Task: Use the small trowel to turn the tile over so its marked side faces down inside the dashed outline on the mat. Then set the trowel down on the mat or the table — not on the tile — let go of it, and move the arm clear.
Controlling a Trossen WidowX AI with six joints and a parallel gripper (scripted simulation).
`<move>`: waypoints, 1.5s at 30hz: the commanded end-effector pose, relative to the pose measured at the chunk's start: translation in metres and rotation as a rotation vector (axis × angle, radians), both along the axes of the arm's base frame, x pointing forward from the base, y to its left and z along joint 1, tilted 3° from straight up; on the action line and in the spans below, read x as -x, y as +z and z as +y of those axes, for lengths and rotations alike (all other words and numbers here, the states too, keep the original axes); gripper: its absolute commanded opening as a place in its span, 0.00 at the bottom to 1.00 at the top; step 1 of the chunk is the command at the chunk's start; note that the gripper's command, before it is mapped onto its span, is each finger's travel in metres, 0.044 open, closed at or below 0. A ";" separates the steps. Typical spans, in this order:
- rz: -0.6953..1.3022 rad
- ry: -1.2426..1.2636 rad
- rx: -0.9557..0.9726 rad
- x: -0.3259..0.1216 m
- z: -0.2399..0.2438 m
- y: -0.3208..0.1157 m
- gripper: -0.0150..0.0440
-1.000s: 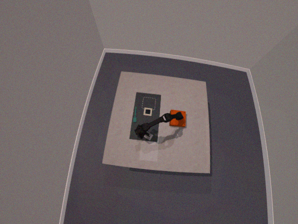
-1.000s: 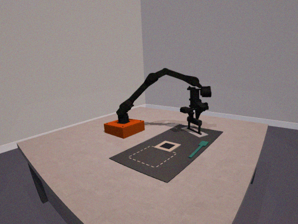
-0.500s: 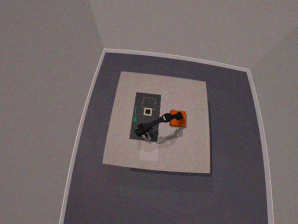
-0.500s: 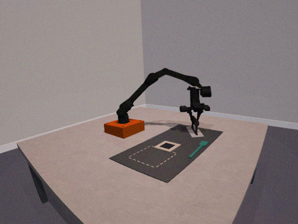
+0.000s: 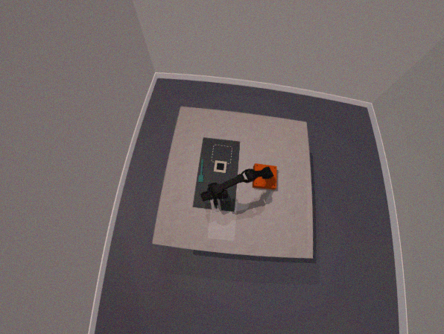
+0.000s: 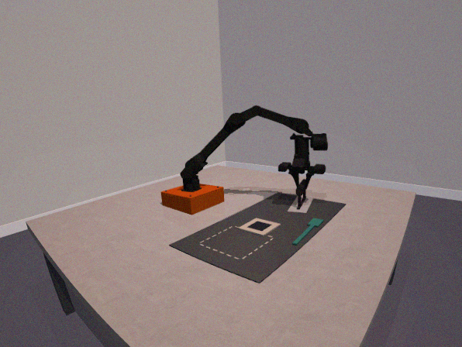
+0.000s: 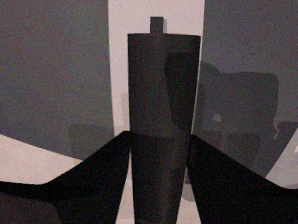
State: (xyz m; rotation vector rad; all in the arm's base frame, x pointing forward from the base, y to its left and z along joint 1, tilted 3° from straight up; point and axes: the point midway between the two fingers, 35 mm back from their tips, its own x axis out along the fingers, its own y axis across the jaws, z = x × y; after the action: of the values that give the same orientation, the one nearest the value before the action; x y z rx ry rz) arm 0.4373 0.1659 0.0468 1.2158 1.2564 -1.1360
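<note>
The trowel [image 6: 305, 209] [image 7: 160, 85] has a pale flat plate and a dark bar handle on short posts. My gripper [image 6: 301, 190] [image 7: 158, 139] points down, shut on the handle from both sides. The plate is at the mat's far end in the exterior view; whether it touches the mat I cannot tell. The tile [image 5: 220, 166] [image 6: 260, 225] is a pale square with a dark square mark facing up. It lies flat, across one edge of the dashed outline [image 5: 222, 145] [image 6: 242, 258] and mostly outside it. In the top view the arm hides most of the trowel.
A teal tool [image 5: 201, 178] [image 6: 305, 233] with a thin handle and square head lies along the mat's edge, beside the tile. The dark mat [image 5: 208, 142] [image 6: 256, 273] lies on the pale table [image 5: 283, 224] [image 6: 136, 248]. The arm stands on an orange base [image 5: 259, 166] [image 6: 177, 201].
</note>
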 end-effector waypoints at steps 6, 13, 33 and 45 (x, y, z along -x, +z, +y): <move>0.009 -0.053 0.001 0.001 -0.001 -0.002 0.56; 0.009 -0.053 0.001 0.001 -0.001 -0.002 0.71; 0.010 -0.074 0.001 0.004 -0.004 0.041 0.71; 0.005 0.028 0.002 0.001 0.003 0.043 0.71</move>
State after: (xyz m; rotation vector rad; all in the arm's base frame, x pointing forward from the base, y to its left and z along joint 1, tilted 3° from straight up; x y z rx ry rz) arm 0.4356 0.1647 0.0937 1.2378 1.2432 -1.1514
